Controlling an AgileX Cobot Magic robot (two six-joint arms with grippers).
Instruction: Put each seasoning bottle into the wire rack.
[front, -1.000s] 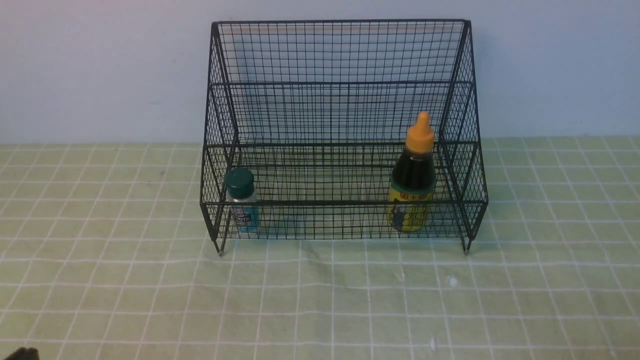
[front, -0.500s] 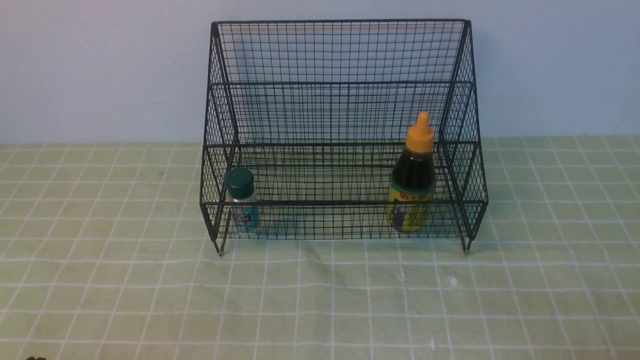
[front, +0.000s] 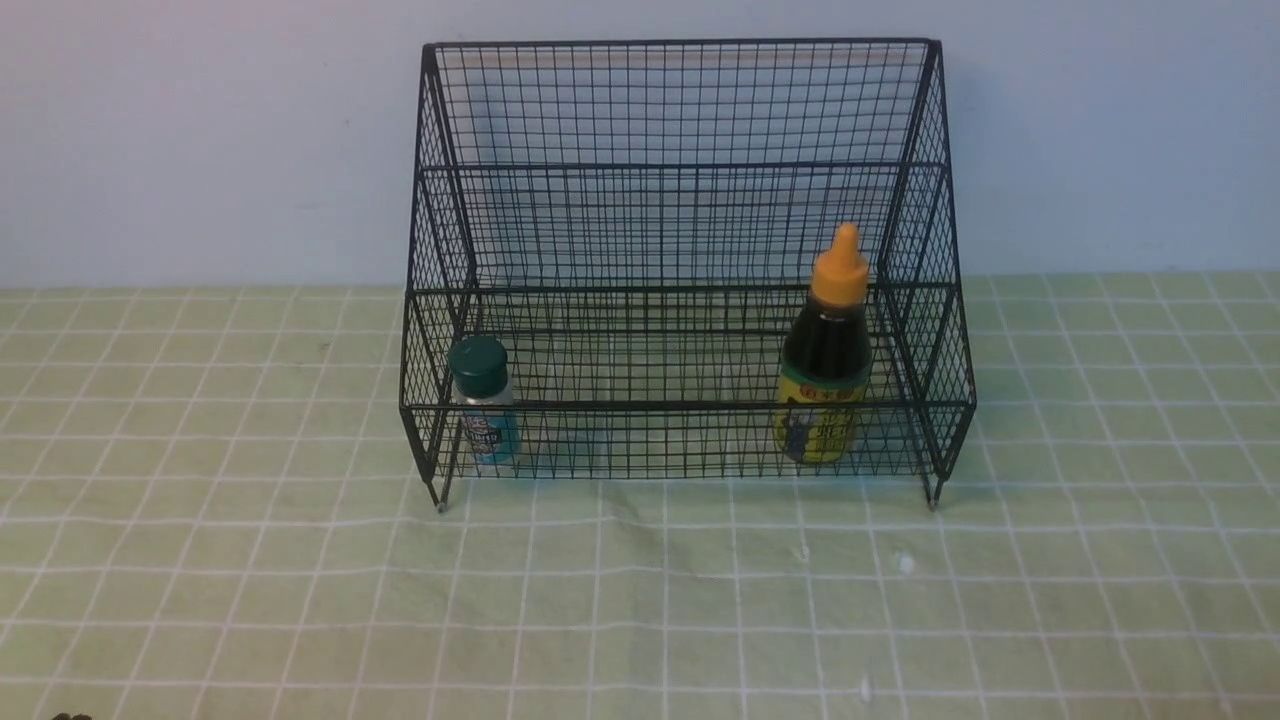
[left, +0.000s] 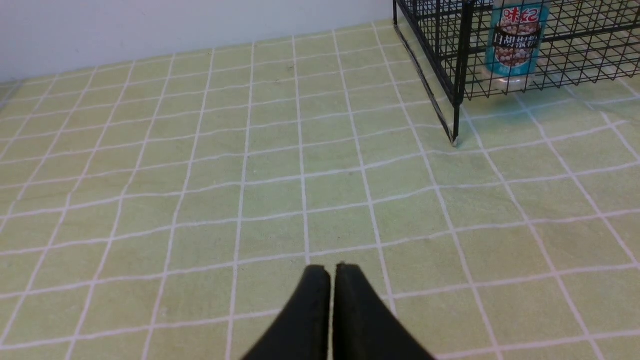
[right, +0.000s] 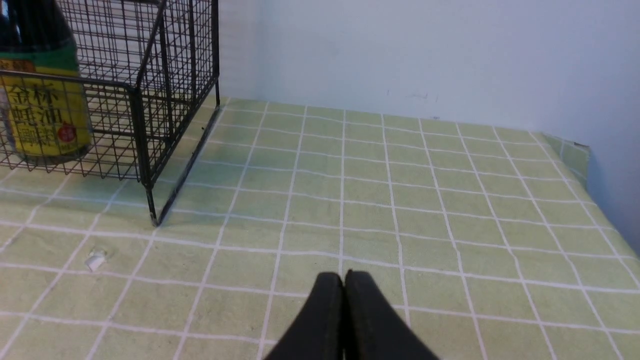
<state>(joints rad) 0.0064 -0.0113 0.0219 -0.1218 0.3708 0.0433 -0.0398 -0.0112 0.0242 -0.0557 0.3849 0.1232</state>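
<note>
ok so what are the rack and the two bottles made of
Rack: black coated or painted metal wire, by its thin welded-looking mesh. Sauce bottle: glossy, glass or plastic, can't tell; its orange cap looks like smooth plastic. Shaker: clear, probably plastic, under a shiny green plastic-looking cap.

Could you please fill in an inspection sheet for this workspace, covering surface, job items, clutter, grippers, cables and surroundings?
Surface: green cloth with pale grid lines, slightly wrinkled, small whitish marks
Job items: green-capped shaker and orange-capped sauce bottle upright in the lower front of the wire rack, shaker near its left end, sauce near its right
Clutter: nothing seen
Grippers: left gripper and right gripper shut, holding nothing
Cables: nothing seen
Surroundings: plain pale wall behind the rack
</note>
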